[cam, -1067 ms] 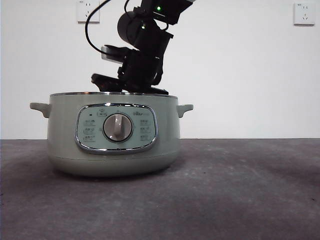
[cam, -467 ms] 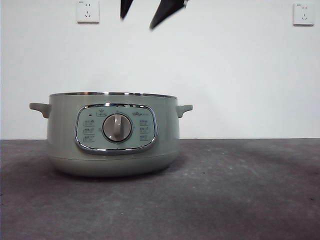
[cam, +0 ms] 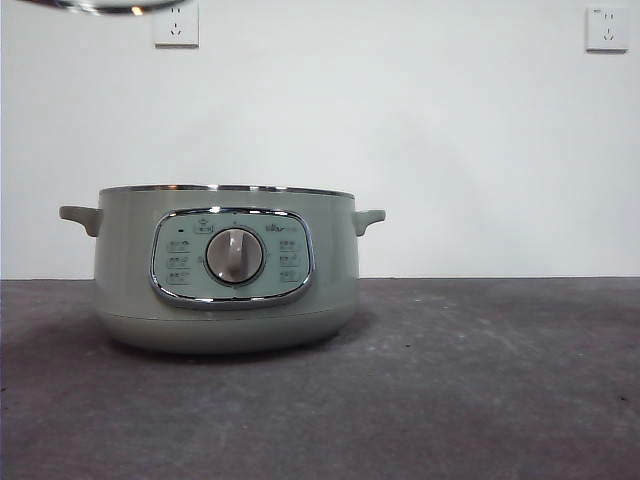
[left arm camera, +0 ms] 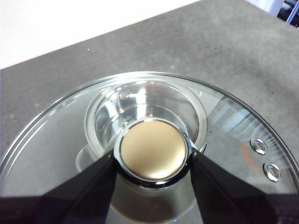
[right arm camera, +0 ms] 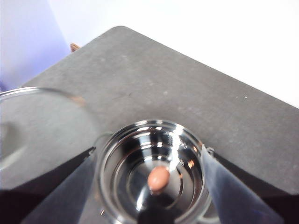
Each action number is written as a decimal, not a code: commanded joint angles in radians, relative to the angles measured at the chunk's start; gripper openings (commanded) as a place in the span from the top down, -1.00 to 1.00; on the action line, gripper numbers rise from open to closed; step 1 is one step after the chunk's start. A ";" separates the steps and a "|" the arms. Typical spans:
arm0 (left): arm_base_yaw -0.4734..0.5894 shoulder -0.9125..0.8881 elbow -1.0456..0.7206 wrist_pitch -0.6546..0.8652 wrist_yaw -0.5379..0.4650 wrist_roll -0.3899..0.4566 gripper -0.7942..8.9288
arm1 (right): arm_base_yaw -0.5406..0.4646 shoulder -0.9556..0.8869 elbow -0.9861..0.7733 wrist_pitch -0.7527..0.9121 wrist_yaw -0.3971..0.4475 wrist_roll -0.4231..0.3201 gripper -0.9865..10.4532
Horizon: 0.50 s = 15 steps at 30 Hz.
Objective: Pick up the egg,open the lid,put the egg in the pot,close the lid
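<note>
Overhead, left gripper [left arm camera: 152,163] jaws clamp the lid [left arm camera: 233,135] knob [left arm camera: 152,150].

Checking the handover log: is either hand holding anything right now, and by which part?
The left hand holds the lid by its knob, lifted above the pot. The right hand, open above the pot, holds nothing; the egg lies inside.

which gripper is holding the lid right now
The left gripper: its jaws clamp the lid's knob, lifted above the pot. The right gripper holds nothing, open above the egg in the pot.
</note>
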 commanded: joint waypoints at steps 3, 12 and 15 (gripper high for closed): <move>-0.011 0.063 0.016 0.134 0.061 0.019 0.85 | 0.026 -0.191 -0.249 -0.028 -0.002 0.006 0.17; -0.047 0.231 0.014 0.280 0.081 0.019 0.85 | 0.040 -0.591 -0.730 -0.028 0.063 0.035 0.17; -0.057 0.274 0.012 0.338 0.080 0.019 0.85 | 0.040 -0.712 -0.855 -0.027 0.095 0.072 0.17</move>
